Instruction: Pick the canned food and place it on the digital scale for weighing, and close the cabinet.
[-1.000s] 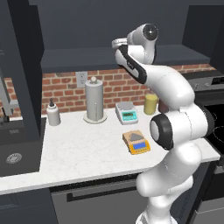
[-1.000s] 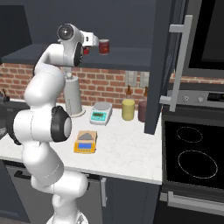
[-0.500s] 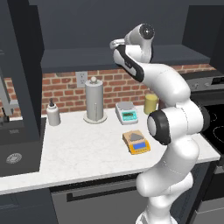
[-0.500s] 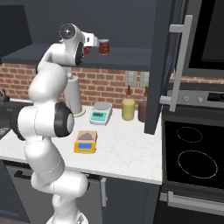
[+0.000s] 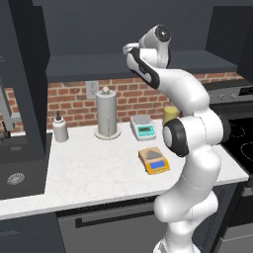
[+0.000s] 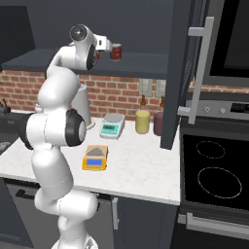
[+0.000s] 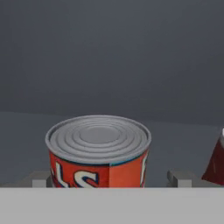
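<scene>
The canned food (image 7: 98, 148) (image 6: 115, 52), a red tin with pale lettering and a ribbed silvery lid, stands upright on the shelf of the cabinet (image 6: 182, 73), whose doors stand open. My gripper (image 7: 109, 178) (image 6: 106, 47) (image 5: 127, 48) is raised to shelf height and is open. Its fingertips (image 7: 41, 178) flank the tin's base without visibly touching it. The digital scale (image 5: 155, 160) (image 6: 95, 158), yellow-orange with a blue display, lies on the white counter below with nothing on it.
A dark red thing (image 7: 215, 164) sits just right of the tin on the shelf. On the counter are a white-grey scale (image 5: 144, 127), a paper towel holder (image 5: 107, 113), a soap bottle (image 5: 60, 128) and two jars (image 6: 142, 121). The cooktop (image 6: 214, 170) is at the right.
The hand has crept slightly farther into the cabinet toward the tin. The jaws have stayed open and the tin has not moved.
</scene>
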